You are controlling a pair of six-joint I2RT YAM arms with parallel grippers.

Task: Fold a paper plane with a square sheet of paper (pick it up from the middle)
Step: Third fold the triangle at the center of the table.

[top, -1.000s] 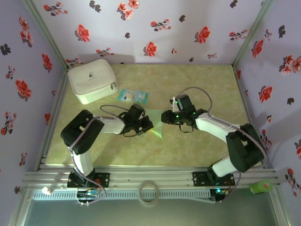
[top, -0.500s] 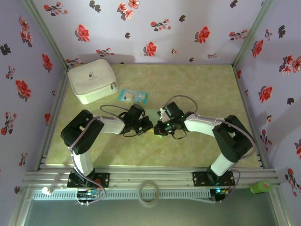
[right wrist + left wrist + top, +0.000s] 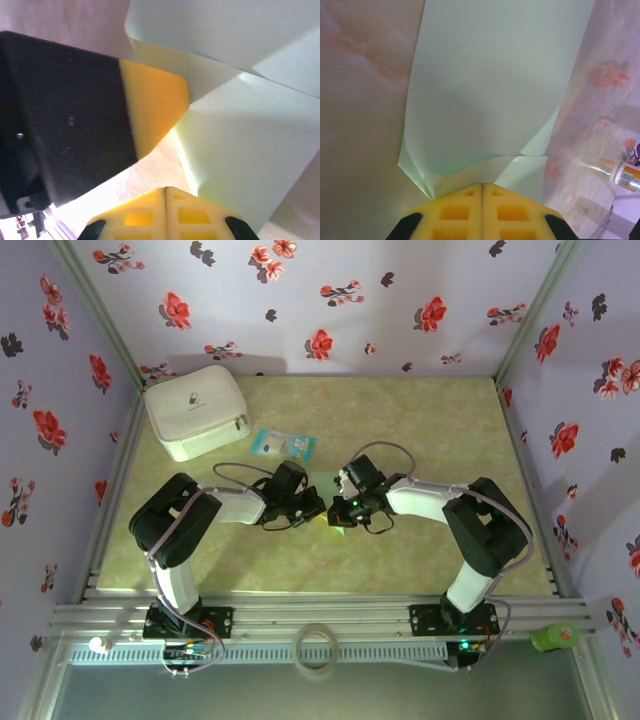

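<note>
1. square sheet of paper (image 3: 490, 90): pale mint green, located mid-table (image 3: 430, 430) under the two meeting wrists. well apart from the white pouch (image 3: 195, 410) at the far left; the blue-and-white packet (image 3: 283, 445) close behind the sheet. largely covered by the arms in the top view.
2. left gripper (image 3: 482, 186): jaws pressed together on the near edge of the sheet. edge buckled and curled up into the pinch, with the rest spreading away ahead of the fingertips.
3. right gripper (image 3: 165, 189): jaws together, no gap at the tips. sheet edge running just beside the tip; cannot tell from this close view whether pinched or merely alongside.
4. pose: both arms reaching inward and low over the table, wrists nose to nose at the centre. one left finger (image 3: 155, 110) looming close in the right wrist view, with a curl of paper bending over it.
5. step in hand, as judged: an early fold, one flap being turned over while the other end is anchored. no sharp tip or dart outline seen, so most of the folding remains.
6. next move, as judged: calls for a firm left pinch, the flap laid edge to edge, then a press along the bend to set the crease. little room between the fingers, so a slow approach advised.
</note>
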